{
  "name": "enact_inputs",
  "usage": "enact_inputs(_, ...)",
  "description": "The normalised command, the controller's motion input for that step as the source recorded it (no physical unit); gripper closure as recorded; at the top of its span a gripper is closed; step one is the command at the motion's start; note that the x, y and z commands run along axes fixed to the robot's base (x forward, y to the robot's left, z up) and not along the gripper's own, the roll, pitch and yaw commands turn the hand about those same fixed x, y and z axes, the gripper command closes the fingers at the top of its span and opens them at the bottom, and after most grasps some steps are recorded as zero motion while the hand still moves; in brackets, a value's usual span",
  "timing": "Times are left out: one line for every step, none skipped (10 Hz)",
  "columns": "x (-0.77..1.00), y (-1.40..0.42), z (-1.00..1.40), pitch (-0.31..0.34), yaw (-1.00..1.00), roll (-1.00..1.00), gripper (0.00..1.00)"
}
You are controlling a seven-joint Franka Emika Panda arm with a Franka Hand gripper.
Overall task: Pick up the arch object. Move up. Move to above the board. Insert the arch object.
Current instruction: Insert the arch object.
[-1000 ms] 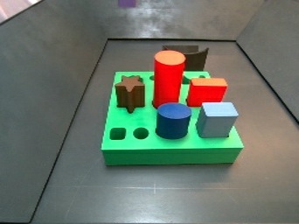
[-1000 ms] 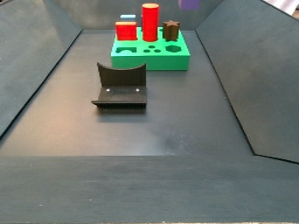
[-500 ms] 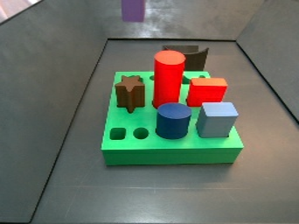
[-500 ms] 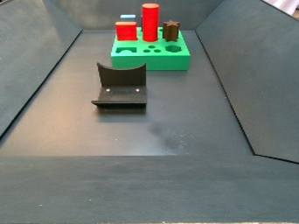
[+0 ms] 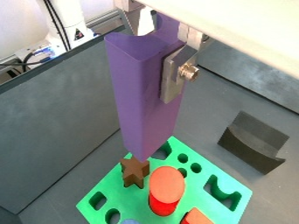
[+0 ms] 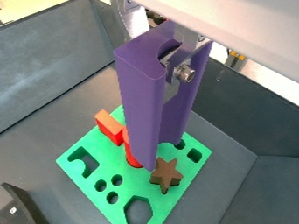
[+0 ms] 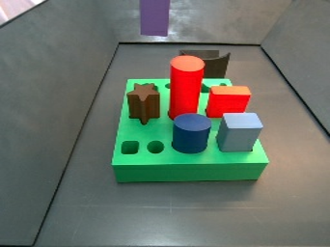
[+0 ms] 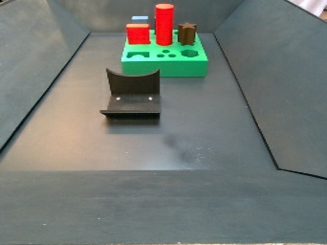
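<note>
1. My tool point(image 5: 156, 39) is clamped on the arch object point(image 5: 145, 92). In both wrist views the purple block hangs straight down from between my silver fingers point(image 5: 177, 72), and one plate sits flat against its side point(image 6: 184, 68).
2. The arch object is up in the air, not touching anything. In a side view its lower end pokes in at the top edge of the frame point(image 7: 153, 15), left of centre, well above the board point(image 7: 188, 164).
3. From the wrist, the block's bottom end lines up over the green board point(image 5: 223, 181), close to the brown star piece point(image 5: 133, 171) and the red cylinder point(image 5: 166, 189).
4. The board holds that red cylinder point(image 7: 187, 85), a red block point(image 7: 230, 100), a blue cylinder point(image 7: 191, 133), a grey-blue block point(image 7: 240, 132) and the star point(image 7: 143, 101).
5. The fixture point(image 8: 130, 94) stands on the bench point(image 8: 166, 139) in front of the board in a side view, clearly apart from it.
6. The tool itself doesn't show in either side view, only the block's tip.
</note>
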Motion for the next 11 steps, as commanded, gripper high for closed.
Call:
enact_inputs(0.23,0.09,0.03,0.106,-0.13,0.00,1.00)
enact_inputs(0.49,0.03,-0.05,0.073,-0.34,0.00,1.00)
enact_inputs(0.65,0.00,-0.14,0.000,-0.41,-0.01,1.00)
enact_inputs(0.74,0.00,-0.14,0.000,-0.42,-0.02,1.00)
enact_inputs(0.78,0.07,-0.19,0.000,-0.41,0.00,1.00)
enact_inputs(0.61,0.34,-0.15,0.003,-0.57,0.00,1.00)
enact_inputs(0.30,0.28,-0.09,0.076,-0.70,0.00,1.00)
enact_inputs(0.25,0.28,-0.11,0.106,-0.70,0.00,1.00)
enact_inputs(0.30,0.30,-0.13,0.104,-0.67,0.00,1.00)
enact_inputs(0.42,0.31,-0.25,0.031,-0.66,0.01,1.00)
enact_inputs(0.45,0.31,-0.34,0.020,-0.65,0.03,1.00)
